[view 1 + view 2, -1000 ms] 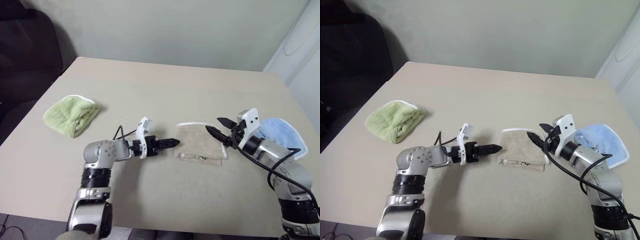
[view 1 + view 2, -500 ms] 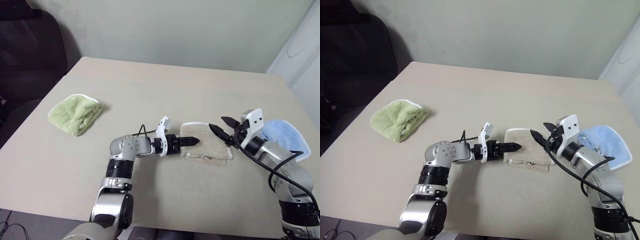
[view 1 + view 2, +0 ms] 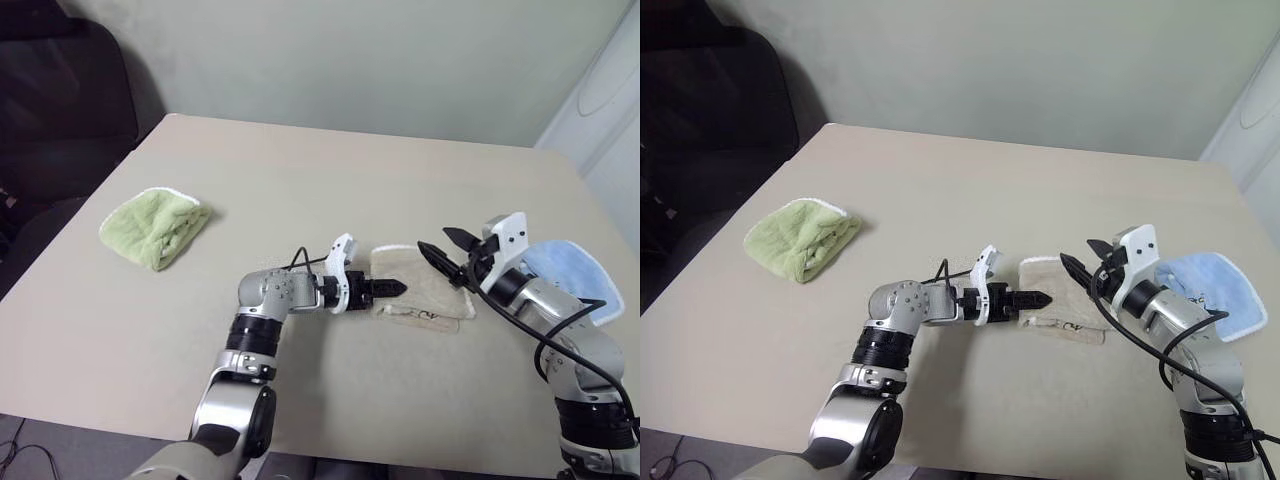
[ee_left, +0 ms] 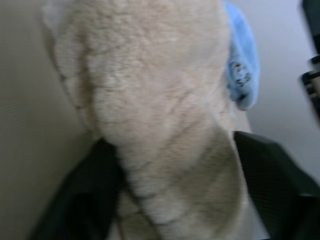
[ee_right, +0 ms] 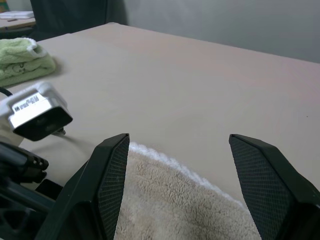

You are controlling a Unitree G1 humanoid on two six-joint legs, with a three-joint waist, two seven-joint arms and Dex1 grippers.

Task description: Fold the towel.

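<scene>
The towel point(image 3: 422, 297) lies folded small at the counter's point(image 3: 330, 190) 5 o'clock area. It is soft, light and limp terry. The left end effector point(image 3: 392, 289) is closing around its thick 9 o'clock edge; grasp there. The right end effector point(image 3: 440, 254) hovers open above.

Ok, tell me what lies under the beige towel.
The towel is folded into layers lying on the tan table. The left hand reaches in at its left edge. Anything between or under the layers is covered.
</scene>
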